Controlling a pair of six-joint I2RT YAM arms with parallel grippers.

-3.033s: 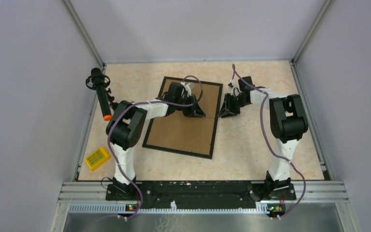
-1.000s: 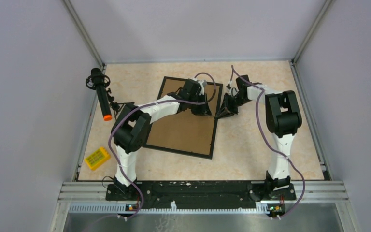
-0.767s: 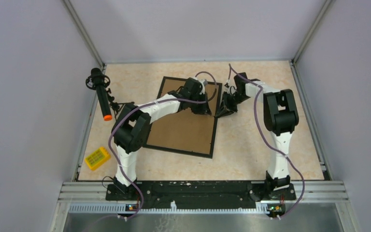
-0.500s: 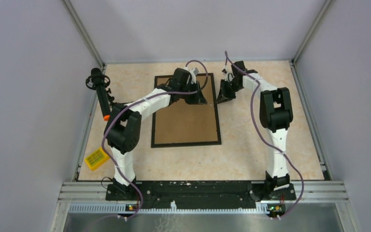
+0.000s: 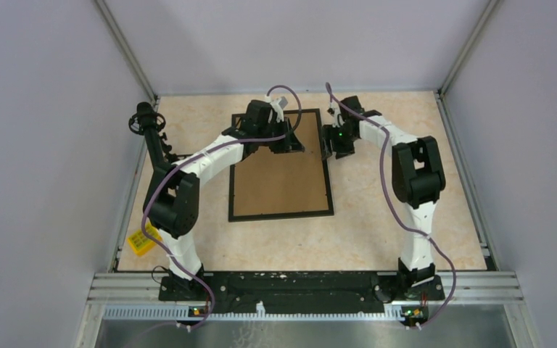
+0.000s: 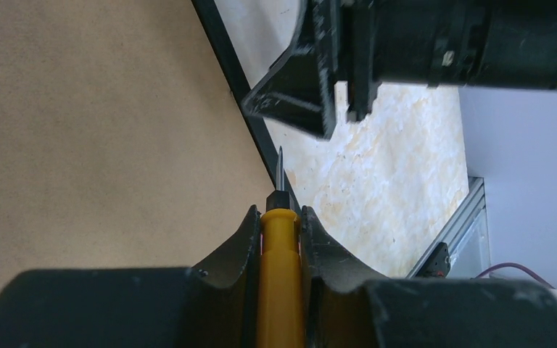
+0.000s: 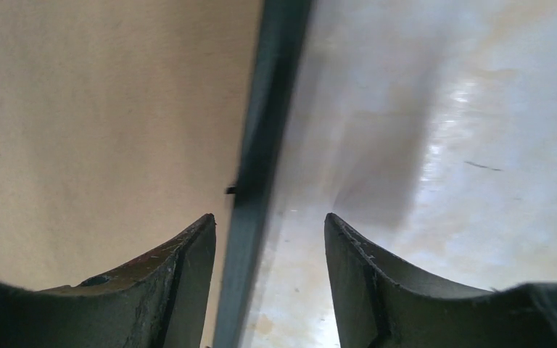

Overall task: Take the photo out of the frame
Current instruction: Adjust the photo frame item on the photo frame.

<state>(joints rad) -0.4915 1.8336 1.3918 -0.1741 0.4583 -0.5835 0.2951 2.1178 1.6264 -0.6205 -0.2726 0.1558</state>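
The frame (image 5: 281, 177) lies face down on the table, its brown fibreboard back up inside a thin black border. The photo is hidden. My left gripper (image 5: 290, 143) is over the frame's far right part, shut on a yellow-handled screwdriver (image 6: 281, 283); its metal tip (image 6: 280, 170) points at the frame's right border (image 6: 254, 116). My right gripper (image 5: 328, 145) is open at the frame's right edge; in the right wrist view the black border (image 7: 261, 167) runs between its fingers (image 7: 181, 275), with the brown back (image 7: 101, 109) to the left.
A black tool with an orange tip (image 5: 152, 138) stands at the left wall. A yellow block (image 5: 141, 238) lies at the near left, partly behind the left arm. The table is beige marble pattern (image 5: 399, 217) with walls on three sides.
The frame has turned from tilted to square with the table and slid toward the far wall. Both grippers moved with it, farther back.
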